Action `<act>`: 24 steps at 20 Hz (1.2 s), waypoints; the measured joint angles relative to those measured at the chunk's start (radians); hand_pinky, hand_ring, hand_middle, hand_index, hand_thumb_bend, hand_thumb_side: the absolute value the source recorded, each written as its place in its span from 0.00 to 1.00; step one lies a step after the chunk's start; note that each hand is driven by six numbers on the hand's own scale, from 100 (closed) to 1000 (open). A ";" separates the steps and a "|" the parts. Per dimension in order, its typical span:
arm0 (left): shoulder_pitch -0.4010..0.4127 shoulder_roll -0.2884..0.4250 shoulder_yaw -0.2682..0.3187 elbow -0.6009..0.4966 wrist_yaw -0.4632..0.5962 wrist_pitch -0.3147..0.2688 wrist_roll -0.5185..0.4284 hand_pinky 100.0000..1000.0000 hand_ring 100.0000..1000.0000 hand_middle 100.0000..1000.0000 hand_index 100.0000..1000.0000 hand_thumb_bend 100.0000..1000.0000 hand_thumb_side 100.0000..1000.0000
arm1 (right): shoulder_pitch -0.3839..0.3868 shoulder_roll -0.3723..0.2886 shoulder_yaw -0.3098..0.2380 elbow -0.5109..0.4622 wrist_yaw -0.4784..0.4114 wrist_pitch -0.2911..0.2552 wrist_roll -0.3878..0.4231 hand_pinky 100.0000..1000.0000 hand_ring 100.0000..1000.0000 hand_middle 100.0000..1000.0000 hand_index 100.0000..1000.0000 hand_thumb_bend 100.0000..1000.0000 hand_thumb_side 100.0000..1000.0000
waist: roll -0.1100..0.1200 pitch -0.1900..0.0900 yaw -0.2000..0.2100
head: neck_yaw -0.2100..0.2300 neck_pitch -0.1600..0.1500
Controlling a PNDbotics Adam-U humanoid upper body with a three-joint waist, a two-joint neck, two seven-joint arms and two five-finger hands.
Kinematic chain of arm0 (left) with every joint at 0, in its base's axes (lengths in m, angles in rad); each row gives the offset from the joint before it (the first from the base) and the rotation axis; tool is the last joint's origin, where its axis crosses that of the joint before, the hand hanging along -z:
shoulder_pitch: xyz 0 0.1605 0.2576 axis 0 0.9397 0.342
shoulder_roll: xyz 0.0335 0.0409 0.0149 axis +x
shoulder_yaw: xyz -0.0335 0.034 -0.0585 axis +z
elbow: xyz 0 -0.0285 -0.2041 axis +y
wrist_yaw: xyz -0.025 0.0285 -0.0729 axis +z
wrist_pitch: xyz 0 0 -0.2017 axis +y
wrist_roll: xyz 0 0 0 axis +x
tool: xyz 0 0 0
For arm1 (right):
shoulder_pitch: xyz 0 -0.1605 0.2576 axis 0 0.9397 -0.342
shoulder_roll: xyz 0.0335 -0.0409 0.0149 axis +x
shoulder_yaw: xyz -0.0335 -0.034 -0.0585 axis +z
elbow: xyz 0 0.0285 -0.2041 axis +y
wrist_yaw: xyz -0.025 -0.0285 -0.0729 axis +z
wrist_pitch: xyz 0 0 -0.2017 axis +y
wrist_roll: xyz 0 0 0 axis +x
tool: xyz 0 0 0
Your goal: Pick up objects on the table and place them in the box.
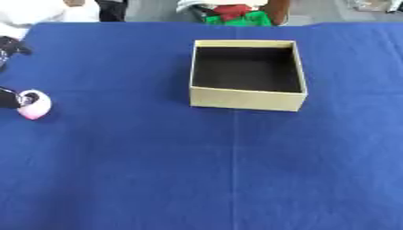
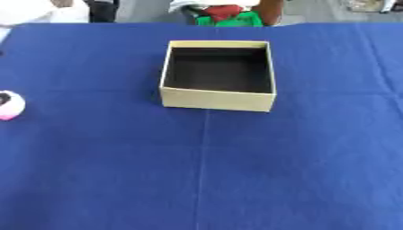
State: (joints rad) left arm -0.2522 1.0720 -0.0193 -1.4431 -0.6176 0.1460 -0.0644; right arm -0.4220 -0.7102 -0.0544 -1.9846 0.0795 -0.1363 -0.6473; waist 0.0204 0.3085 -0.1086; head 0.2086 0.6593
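From my seat I see a worktop (image 1: pixel 236 179) covered with a deep blue cloth, a faint crease running down its middle towards me. On it, past the centre and a little to the right in the left eye view, stands the box (image 1: pixel 245 99): an open, rectangular cardboard carton, pale tan on its outer walls and dark inside. I can see down to its floor, and nothing lies in it that I can make out.

The only object I can find sits at the far left edge of the worktop, well apart from the box: a small rounded pink and white thing (image 1: pixel 35 105) with a dark spot on its far-left side. I cannot tell what it is.

My left hand (image 1: pixel 9 98) shows as a black tip at that same left edge, touching or just beside the pink thing. So little of it is in view that I cannot tell whether its fingers are spread, curled, or holding the object. Another dark bit of the hand shows higher up the left edge.

My right hand shows in neither eye view.

Beyond the far edge there are white, red and green shapes, off the worktop.
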 measured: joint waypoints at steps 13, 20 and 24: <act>-0.046 0.001 0.031 -0.042 0.038 0.019 -0.201 0.82 0.78 0.82 0.82 0.39 0.00 | 0.001 0.000 0.000 0.000 -0.002 0.000 -0.001 0.73 0.70 0.76 0.86 0.16 1.00 | 0.001 0.000 0.007 | -0.012 0.001; -0.021 0.019 0.055 -0.083 0.063 0.019 -0.310 0.82 0.79 0.84 0.84 0.49 0.00 | 0.008 -0.007 0.000 0.000 -0.002 -0.002 -0.002 0.73 0.70 0.76 0.86 0.16 1.00 | 0.009 0.000 0.014 | -0.020 0.008; -0.011 0.020 0.055 -0.080 0.060 0.027 -0.373 0.83 0.80 0.85 0.84 0.51 0.00 | 0.009 -0.007 0.000 0.000 -0.002 -0.002 -0.003 0.73 0.70 0.76 0.86 0.16 1.00 | 0.008 0.000 0.013 | -0.020 0.008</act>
State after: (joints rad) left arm -0.2632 1.0916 0.0360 -1.5233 -0.5576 0.1730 -0.4371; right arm -0.4134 -0.7176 -0.0542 -1.9846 0.0774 -0.1385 -0.6500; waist 0.0288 0.3085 -0.0958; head 0.1882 0.6671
